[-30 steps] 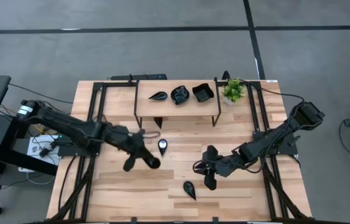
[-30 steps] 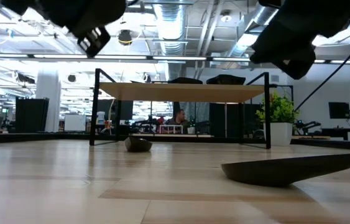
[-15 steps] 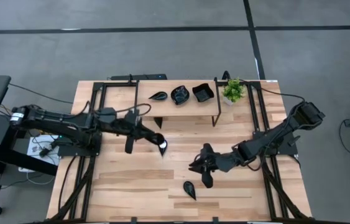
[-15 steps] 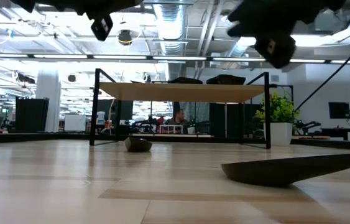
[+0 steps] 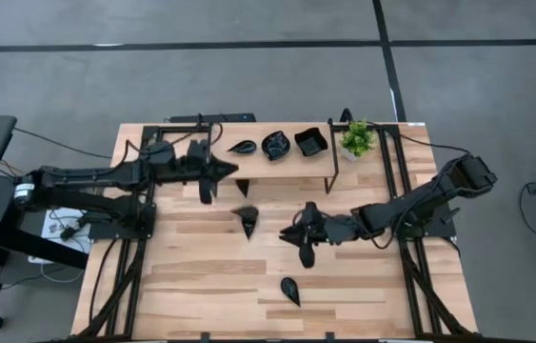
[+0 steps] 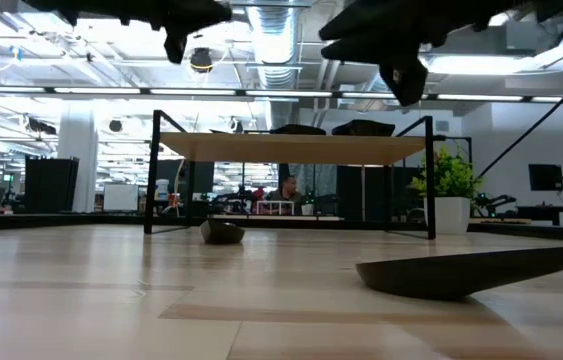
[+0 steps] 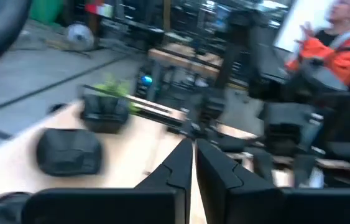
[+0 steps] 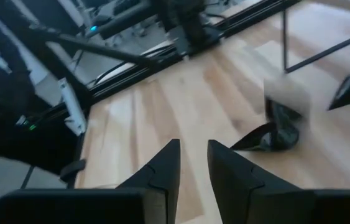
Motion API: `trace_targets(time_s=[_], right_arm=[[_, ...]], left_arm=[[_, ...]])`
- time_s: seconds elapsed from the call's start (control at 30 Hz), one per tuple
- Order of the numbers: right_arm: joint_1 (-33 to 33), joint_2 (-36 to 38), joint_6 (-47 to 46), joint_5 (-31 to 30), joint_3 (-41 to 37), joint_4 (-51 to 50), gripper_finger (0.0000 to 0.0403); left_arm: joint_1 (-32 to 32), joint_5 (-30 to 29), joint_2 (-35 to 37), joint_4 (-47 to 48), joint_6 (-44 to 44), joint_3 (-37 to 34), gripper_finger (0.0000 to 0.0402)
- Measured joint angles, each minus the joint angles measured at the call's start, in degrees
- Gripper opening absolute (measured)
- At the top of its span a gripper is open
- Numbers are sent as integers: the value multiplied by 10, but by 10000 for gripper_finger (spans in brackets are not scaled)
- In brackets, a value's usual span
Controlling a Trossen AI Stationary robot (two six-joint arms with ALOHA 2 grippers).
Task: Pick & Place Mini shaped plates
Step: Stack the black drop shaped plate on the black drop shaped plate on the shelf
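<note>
No legible writing noted. We record left pincer (image 5: 232,170) closed and empty; right pincer (image 8: 192,163) slightly parted, also empty.

The worktop (image 5: 201,276) was pale butcher-block wood, its planks smooth with a light sheen. The raised shelf (image 5: 277,162) had the same pale wooden top on thin matt black metal legs. The mini shaped plates (image 5: 276,145) looked glossy black, like glazed ware, catching highlights along their rims. Both arms and each claw were dark, matt hard plastic or coated metal: left claw (image 7: 193,163), right claw (image 8: 193,163). The floor (image 5: 248,76) was grey and dull, with black lines.
</note>
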State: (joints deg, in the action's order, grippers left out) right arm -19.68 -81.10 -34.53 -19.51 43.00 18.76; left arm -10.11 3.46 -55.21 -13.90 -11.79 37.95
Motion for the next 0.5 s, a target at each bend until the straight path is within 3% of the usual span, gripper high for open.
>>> trace_targets(time_s=[0.2,0.5], right_arm=[[25,0,-8,9,0,2,77],[25,0,20,62,0,-3,77]], left_arm=[[-55,77,-18,44,-5,0,14],[-10,103,-23,172,28,-2,9]])
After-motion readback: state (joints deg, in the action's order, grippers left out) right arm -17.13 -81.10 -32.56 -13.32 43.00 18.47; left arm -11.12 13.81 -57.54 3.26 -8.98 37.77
